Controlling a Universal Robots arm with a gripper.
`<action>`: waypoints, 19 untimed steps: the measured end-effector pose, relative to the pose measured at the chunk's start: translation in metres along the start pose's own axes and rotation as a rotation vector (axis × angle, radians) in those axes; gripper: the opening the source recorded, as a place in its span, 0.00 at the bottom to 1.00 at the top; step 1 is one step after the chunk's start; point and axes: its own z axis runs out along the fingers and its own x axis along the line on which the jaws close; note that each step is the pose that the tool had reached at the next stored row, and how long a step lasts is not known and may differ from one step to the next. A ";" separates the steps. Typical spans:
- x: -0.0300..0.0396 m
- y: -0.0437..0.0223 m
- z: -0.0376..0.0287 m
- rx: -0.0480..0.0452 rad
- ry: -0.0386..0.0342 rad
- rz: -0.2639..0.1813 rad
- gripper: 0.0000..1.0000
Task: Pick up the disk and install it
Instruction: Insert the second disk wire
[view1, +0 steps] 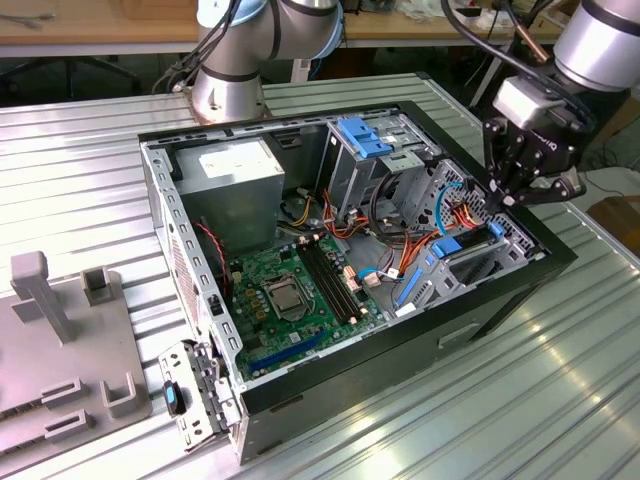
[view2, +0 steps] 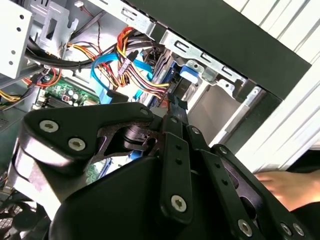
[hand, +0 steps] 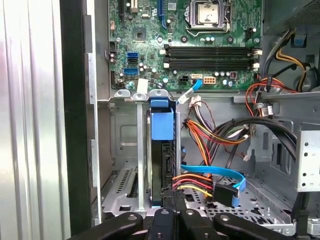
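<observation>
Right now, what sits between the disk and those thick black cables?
In the first wrist view, red, orange and yellow wires lie between the disk and black cables.

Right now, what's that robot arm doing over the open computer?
The black gripper on the grey robot arm hangs over the corner of the opened black desktop computer case, by its metal drive cage. In the first wrist view, the dark grey hard drive with blue plastic rails stands on edge in a slot of that cage, right in front of the gripper. A person's hand waits beside the case.
</observation>
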 end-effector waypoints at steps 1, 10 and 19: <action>0.0000 0.0000 -0.0001 -0.0049 0.0053 0.000 0.11; -0.0066 -0.0020 -0.0088 -0.0567 0.0261 -0.002 0.11; -0.0361 -0.0035 -0.0223 -0.0600 0.0617 -0.004 0.11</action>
